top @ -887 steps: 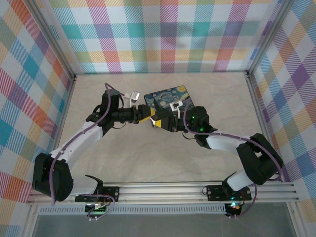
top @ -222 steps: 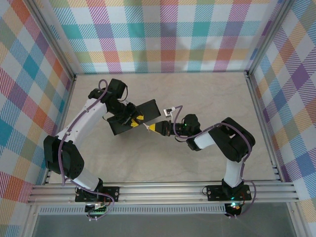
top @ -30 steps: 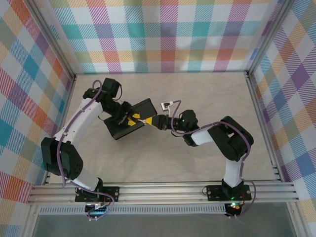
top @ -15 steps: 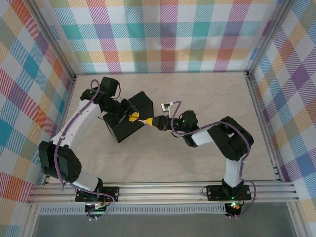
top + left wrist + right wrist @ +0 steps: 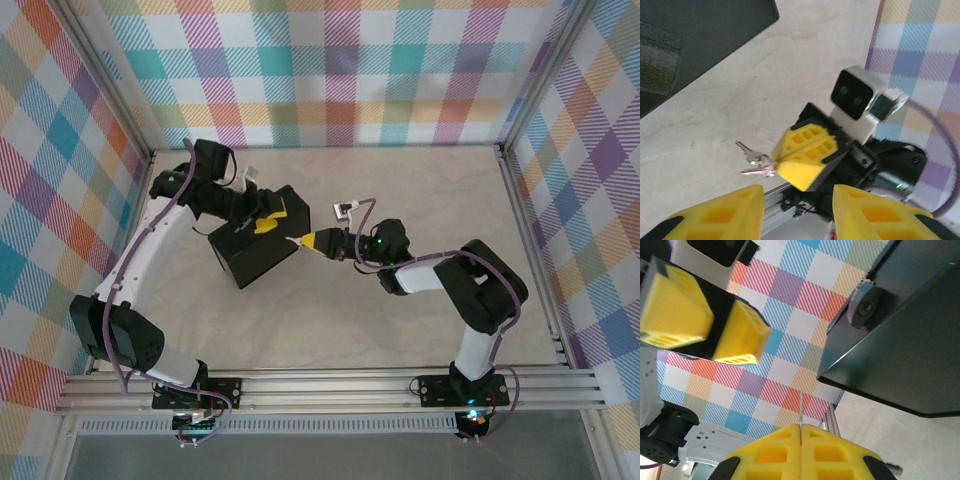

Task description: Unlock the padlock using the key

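My right claw [image 5: 300, 240] is pinched shut on two keys [image 5: 754, 159] (one ring). My left claw [image 5: 270, 218], at its ten o'clock, stands apart beside one box [image 5: 245, 262].

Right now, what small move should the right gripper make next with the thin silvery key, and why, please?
Probably ease the right gripper, shut on the thin silvery key, toward the grey round fitting with a dark hole on the dark box: the blade tip stands apart from it. The open left gripper holds nothing.
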Controlling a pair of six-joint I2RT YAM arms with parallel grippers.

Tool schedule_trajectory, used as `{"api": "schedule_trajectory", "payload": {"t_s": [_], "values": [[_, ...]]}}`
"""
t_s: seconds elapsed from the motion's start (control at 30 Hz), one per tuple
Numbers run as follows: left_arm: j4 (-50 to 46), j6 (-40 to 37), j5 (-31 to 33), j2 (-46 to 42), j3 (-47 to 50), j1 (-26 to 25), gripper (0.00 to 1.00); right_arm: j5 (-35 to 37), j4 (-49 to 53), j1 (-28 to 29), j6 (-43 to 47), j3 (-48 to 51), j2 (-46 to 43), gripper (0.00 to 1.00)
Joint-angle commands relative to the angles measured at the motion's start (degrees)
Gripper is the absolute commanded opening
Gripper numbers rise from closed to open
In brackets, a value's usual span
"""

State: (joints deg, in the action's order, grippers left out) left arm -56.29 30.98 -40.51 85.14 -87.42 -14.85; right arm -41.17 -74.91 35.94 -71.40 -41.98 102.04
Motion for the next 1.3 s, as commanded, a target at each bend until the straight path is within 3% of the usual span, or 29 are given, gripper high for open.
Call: {"api": "schedule_trajectory", "payload": {"t_s": [0.0,0.13,0.3,0.6,1.27], "values": [[2.6,-12.15,-5.13,-3.33,3.98,0.49,0.41,-2.29,1.17,-0.76,-1.56,-0.37,-2.48,0.0],[9.27,-13.23,-11.07,-5.01,8.79,0.46,0.41,-3.9,4.69,-1.14,-1.56,-1.67,-4.13,0.0],[11.09,-16.21,-12.83,-5.25,10.92,0.45,0.42,-4.27,10.22,-1.31,0.37,-2.71,-6.82,0.0],[9.5,-19.61,-10.39,-4.42,11.51,0.56,0.42,-4.73,13.74,-1.29,1.6,-3.18,-9.57,0.0],[11.95,-18.59,-14.25,-4.03,12.0,0.53,0.34,-5.35,12.24,-0.88,-0.24,-6.31,-7.26,0.0]]}}
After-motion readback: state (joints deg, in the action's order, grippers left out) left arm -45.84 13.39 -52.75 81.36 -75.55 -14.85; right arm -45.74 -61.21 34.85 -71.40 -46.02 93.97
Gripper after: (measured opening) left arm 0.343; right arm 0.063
